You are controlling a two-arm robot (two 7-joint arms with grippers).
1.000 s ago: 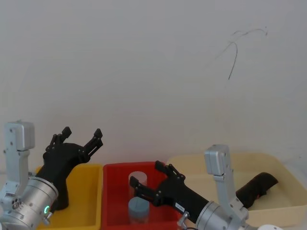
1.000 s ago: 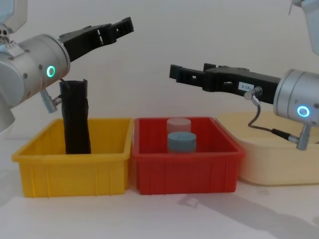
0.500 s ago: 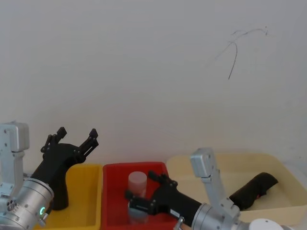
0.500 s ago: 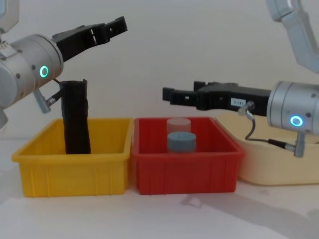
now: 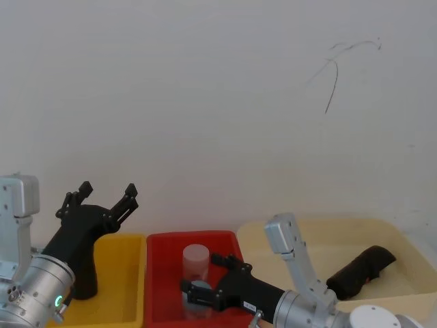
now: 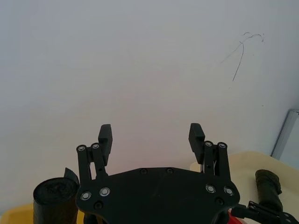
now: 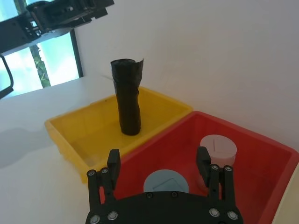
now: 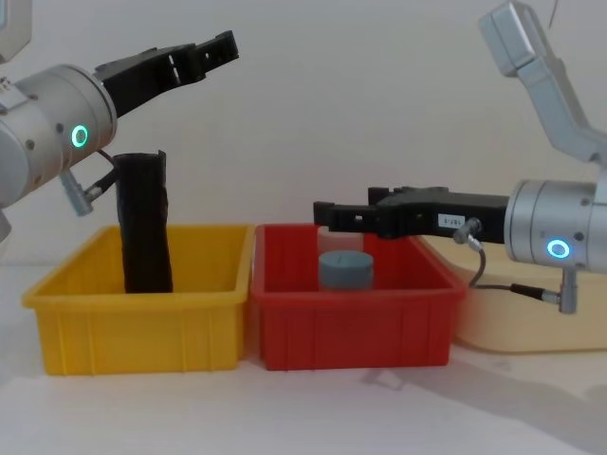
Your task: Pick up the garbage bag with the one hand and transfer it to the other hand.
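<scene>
Closest to me is my right gripper (image 8: 327, 210), the one with the little white label. It sits low over the red bin (image 8: 351, 327), fingers spread wide and holding nothing. The grey-blue jar (image 8: 343, 270) is just below those fingers, with a pale jar (image 7: 217, 148) beside it. That arm's still coming down toward the jars, so I reckon it's going for the grey-blue one.

One over on my left is the yellow bin (image 8: 142, 327), and that's where the garbage bag (image 8: 144, 223) is. It's standing upright, base on the bin floor, top poking well above the rim, and nothing's touching it. My left gripper (image 8: 213, 47), the green-ring one, is higher than the bag's top with its tips off toward the red bin. It's also spread open and empty.

So I'd call this the very start, pick not made yet. Next move as I see it: bring the left gripper down and back so the open fingers straddle the upper part of the roll, then close. It's a wrinkly roll standing on end, so my guess is a sideways nudge could tip it. The bin wall shouldn't matter if I grab high.

Further off on my right there's a cream tub (image 5: 341, 242) with a second roll (image 5: 360, 271) lying in it. Behind everything is a plain white wall (image 5: 205, 102) with a thin scribble.
</scene>
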